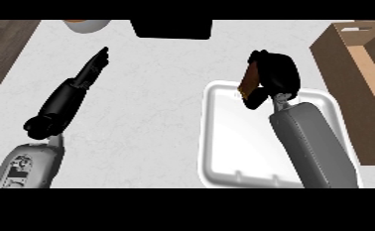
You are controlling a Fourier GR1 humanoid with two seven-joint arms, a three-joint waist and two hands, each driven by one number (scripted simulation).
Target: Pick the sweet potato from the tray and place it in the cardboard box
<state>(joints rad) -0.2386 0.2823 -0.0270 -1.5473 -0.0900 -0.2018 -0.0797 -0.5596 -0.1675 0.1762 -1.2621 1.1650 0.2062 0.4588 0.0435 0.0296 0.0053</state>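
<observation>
A brown-orange sweet potato (250, 80) is held in my right hand (275, 74), whose fingers curl round it just above the far edge of the white tray (234, 141). Most of the potato is hidden by the hand. The cardboard box (350, 59) stands at the right edge of the counter, to the right of the hand, with its open top partly out of view. My left hand (92, 69) lies over the left part of the counter with fingers straight, holding nothing.
A black object (173, 28) sits at the far edge in the middle. A pale bowl-like item (86, 25) shows at the far left. Dark wood (15, 41) borders the white counter's left side.
</observation>
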